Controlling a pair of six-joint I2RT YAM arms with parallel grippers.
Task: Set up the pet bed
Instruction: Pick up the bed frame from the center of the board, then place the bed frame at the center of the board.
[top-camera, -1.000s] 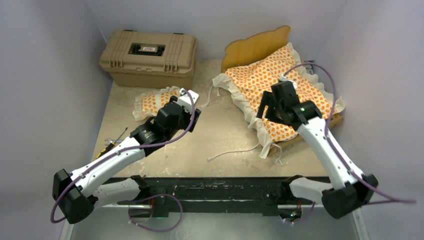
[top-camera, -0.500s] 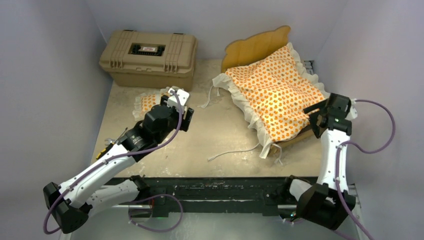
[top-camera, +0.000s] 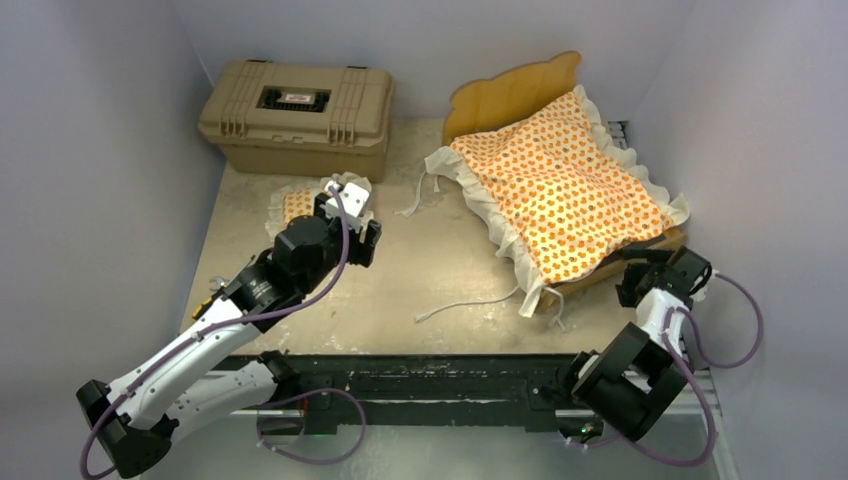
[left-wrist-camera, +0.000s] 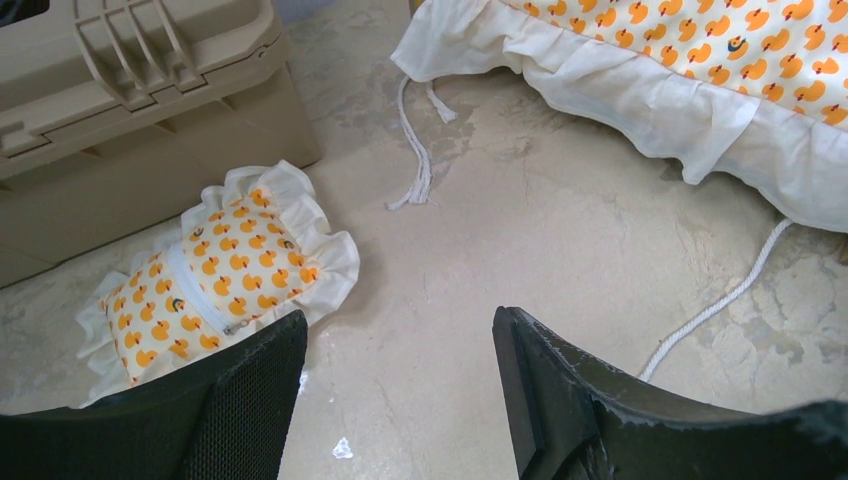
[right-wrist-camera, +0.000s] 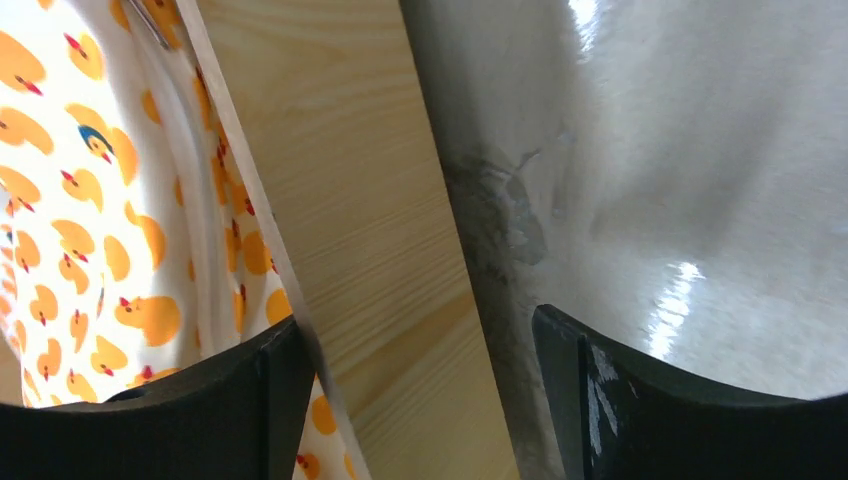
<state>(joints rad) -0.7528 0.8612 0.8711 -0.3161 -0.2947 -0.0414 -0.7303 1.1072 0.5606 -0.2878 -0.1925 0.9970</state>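
The pet bed is still in pieces. Its light-wood frame (top-camera: 510, 95) stands ahead of my right hand (right-wrist-camera: 415, 350), scalloped headboard at the far end. The mattress cushion (top-camera: 560, 190), white with orange ducks and a cream ruffle, lies on the frame but skewed. Its ruffled edge spills over the side facing my left hand and sags to the bench (top-camera: 440, 270). Two white cords (left-wrist-camera: 415, 160) trail from the cushion across the bench.

The matching pillow (left-wrist-camera: 215, 275) lies flat on the bench, just ahead and to the left of my left hand (left-wrist-camera: 400, 335), close beside the tan case (top-camera: 295, 115). That hand is spread and holds nothing.

My right hand is spread too. Through its wrist camera I see a plank of the frame running up between the fingers, with duck fabric to its left and bare bench to its right. I cannot tell whether a finger touches the wood.

A second ago the right hand hung over the middle of the cushion. Now the arm is folded back low at the bed's near corner, and the whole cushion is in view. The left hand has risen a little. Cushion, pillow and frame lie where they were.
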